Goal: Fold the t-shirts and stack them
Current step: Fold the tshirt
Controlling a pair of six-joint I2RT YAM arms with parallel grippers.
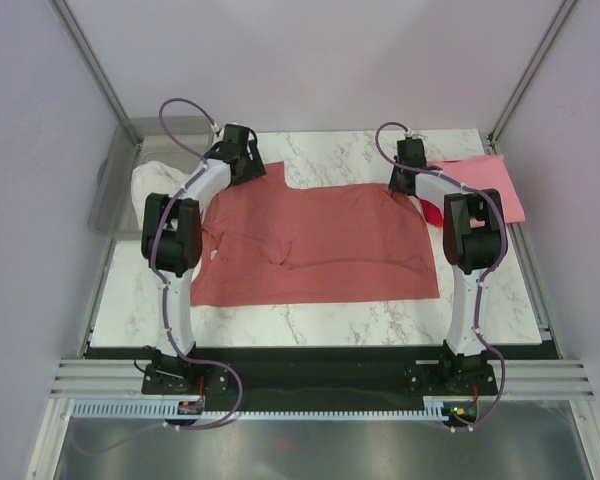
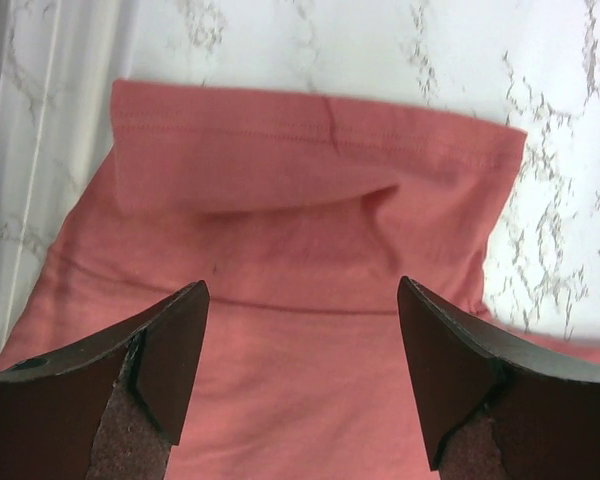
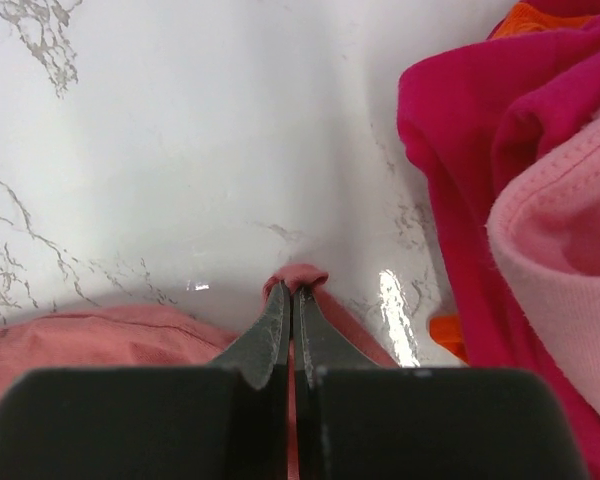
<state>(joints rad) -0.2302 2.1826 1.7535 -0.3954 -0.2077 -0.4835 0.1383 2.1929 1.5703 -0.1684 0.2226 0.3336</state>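
The salmon-red t-shirt [image 1: 315, 245] lies spread across the middle of the marble table [image 1: 330, 322]. From above, both of its far corners are hidden: the left arm covers the shoulder on that side, and the right arm covers the other.

The left gripper [image 2: 302, 300] is spread wide above one sleeve [image 2: 320, 150], whose stitched hem is turned over on the marble. Its dark fingers [image 2: 165, 360] are cut off by the bottom of the wrist picture, and I cannot tell whether they touch the cloth. The right gripper [image 3: 292, 295] is closed tight on a small pinch of the salmon-red cloth at the shirt's far right edge.

Three shirts can be counted. The light pink t-shirt [image 3: 570, 240] lies bunched at the far right corner on top of the bright red t-shirt [image 3: 460, 130]. The pink one mostly hides the red one from above. Two slivers of orange fabric [image 3: 448, 335] peek out beneath the pile; what they belong to is unclear. That pile seems to hang slightly over the table's right edge.

One clear bin [image 1: 115, 185] stands off the far left corner, with a white cloth [image 1: 155, 180] at its rim.

Bare marble runs along the near edge, along the far edge between the two grippers, and in a narrow strip between the pinched corner and the pile.
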